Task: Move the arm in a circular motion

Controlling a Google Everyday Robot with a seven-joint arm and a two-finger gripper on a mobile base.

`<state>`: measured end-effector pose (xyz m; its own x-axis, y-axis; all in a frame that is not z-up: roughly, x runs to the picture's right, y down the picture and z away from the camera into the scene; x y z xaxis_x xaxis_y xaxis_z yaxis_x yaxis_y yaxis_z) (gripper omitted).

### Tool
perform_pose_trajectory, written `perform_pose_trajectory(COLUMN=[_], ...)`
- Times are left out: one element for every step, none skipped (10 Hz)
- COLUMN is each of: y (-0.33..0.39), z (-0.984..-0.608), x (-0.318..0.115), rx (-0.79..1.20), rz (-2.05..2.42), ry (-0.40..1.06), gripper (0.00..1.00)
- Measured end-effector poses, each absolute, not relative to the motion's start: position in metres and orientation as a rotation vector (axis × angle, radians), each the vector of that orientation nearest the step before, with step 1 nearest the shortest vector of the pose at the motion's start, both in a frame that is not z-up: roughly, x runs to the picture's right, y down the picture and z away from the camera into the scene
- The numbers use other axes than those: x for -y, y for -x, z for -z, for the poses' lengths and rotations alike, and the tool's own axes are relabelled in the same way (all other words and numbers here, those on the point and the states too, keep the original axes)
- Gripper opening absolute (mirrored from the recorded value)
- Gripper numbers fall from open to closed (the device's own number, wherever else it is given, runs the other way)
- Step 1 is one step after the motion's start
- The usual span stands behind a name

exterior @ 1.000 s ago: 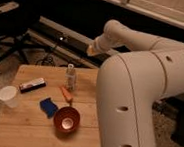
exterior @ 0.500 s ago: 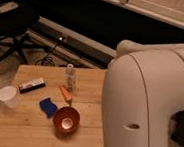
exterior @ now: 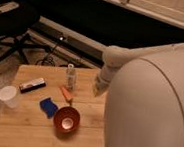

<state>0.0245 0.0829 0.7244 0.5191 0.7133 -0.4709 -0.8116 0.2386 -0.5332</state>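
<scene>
The arm [exterior: 152,100] fills the right side, its big cream segment nearest the camera w/ a narrower wrist reaching left over the wooden surface [exterior: 28,125]. Gripper [exterior: 100,87] hangs above the surface's right part, near a small clear bottle [exterior: 70,77]. On the surface: dark red bowl [exterior: 66,120], blue sponge [exterior: 48,107], white cup [exterior: 7,96], orange piece [exterior: 66,92], flat bar [exterior: 32,85]. Office chair [exterior: 11,38] far left.

Table [exterior: 23,130]: bowl [exterior: 66,120] centre — cup [exterior: 7,96] 9 o'clock, bottle [exterior: 71,77] 12; arm [exterior: 152,100], gripper [exterior: 100,85] 2 o'clock.
</scene>
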Motion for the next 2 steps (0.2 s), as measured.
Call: perform_pose_trajectory(y=[-0.001,0.031], z=[-0.708,-0.689], x=[-0.082,-0.075], rx=[-0.081,0.009], rz=[-1.043,-1.044], ry=[0.875,0.937], gripper=[0.00,0.00])
